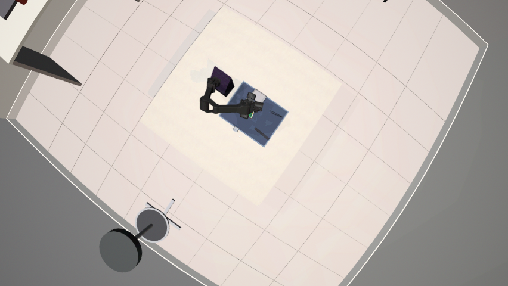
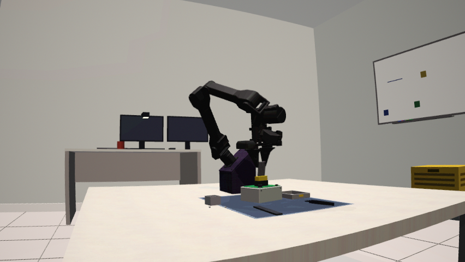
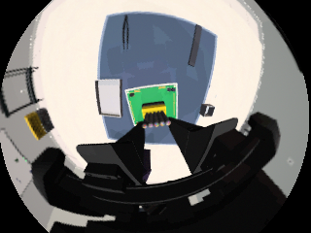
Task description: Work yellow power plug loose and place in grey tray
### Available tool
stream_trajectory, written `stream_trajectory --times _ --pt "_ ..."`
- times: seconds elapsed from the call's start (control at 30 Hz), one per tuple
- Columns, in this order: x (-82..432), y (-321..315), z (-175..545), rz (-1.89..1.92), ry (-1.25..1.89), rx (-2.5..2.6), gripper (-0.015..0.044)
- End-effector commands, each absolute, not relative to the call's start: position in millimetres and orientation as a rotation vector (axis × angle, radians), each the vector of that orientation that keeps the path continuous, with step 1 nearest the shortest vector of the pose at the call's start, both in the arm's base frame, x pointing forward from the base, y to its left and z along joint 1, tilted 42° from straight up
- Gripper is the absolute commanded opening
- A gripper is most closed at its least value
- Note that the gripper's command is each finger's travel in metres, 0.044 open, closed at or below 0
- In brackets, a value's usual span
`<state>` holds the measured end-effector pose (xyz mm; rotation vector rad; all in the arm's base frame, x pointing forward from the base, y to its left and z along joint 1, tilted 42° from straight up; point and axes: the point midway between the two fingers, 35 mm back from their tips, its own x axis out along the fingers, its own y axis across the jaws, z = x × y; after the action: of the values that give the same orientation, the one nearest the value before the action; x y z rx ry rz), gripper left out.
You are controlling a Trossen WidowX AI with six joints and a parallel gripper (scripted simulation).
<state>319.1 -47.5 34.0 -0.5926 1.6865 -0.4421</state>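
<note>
The yellow power plug (image 2: 261,178) (image 3: 154,106) sits on the black socket (image 2: 261,183), with no clear gap between them. The green circuit board (image 1: 250,115) (image 3: 138,101) lies on top of a pale grey box (image 2: 250,194). Several dark wires rise from the plug as a bundle. My gripper (image 2: 261,165) (image 3: 155,122) is above the plug, shut on the wire bundle. The arm hides the plug in the top view. The grey tray (image 1: 260,94) (image 2: 295,196) (image 3: 110,98) stands beside the board and looks empty; it has a small yellow label.
A blue mat (image 1: 273,124) (image 2: 234,208) (image 3: 151,53) lies under the box. Black tweezers (image 2: 320,202) (image 3: 125,31) and a dark bar (image 1: 261,133) (image 2: 267,210) (image 3: 194,46) lie on it. A small grey container (image 1: 235,129) (image 2: 212,200) (image 3: 207,110) stands at the mat's edge, opposite the tray.
</note>
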Motion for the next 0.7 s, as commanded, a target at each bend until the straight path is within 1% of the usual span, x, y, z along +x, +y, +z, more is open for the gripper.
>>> stream_trajectory --times 0.0,0.2,0.43,0.67 --pt "320.5 -32.0 38.7 -0.501 1.63 -0.692 0.0" --pt "319.1 -24.3 33.7 -0.577 1.6 -0.78 0.0" --pt "321.2 -32.3 42.5 -0.478 1.64 -0.664 0.0" --pt "322.0 -26.1 49.4 -0.477 1.64 -0.664 0.0"
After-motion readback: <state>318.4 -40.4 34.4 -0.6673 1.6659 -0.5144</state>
